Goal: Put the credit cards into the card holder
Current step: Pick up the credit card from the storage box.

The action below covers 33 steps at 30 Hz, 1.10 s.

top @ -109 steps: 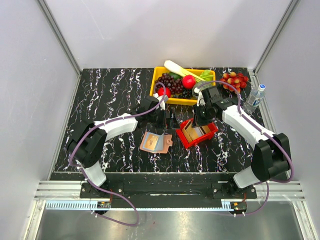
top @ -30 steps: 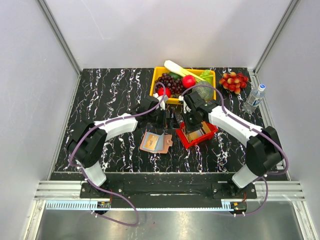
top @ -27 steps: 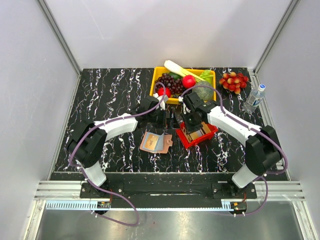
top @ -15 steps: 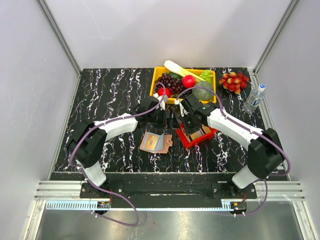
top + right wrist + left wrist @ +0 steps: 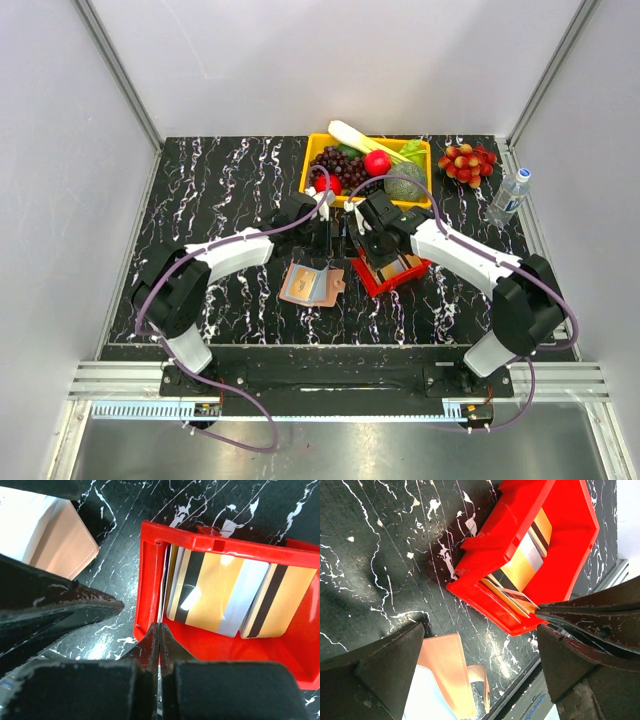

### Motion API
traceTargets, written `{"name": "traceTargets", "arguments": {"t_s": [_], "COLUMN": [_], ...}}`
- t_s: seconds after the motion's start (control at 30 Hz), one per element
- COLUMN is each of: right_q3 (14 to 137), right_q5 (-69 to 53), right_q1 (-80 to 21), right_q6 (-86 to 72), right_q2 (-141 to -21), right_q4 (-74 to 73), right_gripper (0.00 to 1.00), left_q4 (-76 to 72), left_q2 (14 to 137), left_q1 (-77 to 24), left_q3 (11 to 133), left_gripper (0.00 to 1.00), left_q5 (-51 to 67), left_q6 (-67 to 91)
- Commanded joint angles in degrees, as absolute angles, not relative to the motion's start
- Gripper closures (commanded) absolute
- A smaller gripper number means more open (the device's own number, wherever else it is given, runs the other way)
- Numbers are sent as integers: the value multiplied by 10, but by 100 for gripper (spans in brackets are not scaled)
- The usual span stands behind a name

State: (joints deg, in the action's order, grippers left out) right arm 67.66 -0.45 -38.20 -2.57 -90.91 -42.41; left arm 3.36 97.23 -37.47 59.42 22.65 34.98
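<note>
The salmon-pink card holder lies open on the table, its pale lining up; it also shows in the left wrist view and the right wrist view. Several gold and dark-striped credit cards stand in a small red tray. My right gripper is at the tray's left end, shut on one thin card seen edge-on. In the top view the right gripper is just right of my left gripper. My left gripper is open and empty, above the table between card holder and tray.
A yellow bin of grapes, an apple and greens stands behind the grippers. A bunch of red fruit and a water bottle sit at the back right. The two grippers are very close together.
My right arm has moved a little left and down at the tray's left end and now pinches a card. The left arm and card holder have not moved.
</note>
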Motion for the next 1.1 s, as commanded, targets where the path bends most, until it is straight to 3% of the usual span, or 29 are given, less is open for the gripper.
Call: {"name": "traceTargets", "arguments": {"t_s": [0.0,0.67,1.07], "right_q3": [660,614,520], "right_q5": [20,105,63], "right_q1": [-395,-433,-438], "right_q6": [24,108,171], "right_q2": [-885,-843,-769], "right_q4": [-408,-343,-241], "right_gripper": [100,100,100], "left_q4": [7,5,4], "left_q2": [946,947,949], "left_q1": [-377,-376,-377], "left_q3": [592,594,592], "left_gripper": [1,1,1], "left_q5": [226,228,229], "left_q6": [349,349,349]}}
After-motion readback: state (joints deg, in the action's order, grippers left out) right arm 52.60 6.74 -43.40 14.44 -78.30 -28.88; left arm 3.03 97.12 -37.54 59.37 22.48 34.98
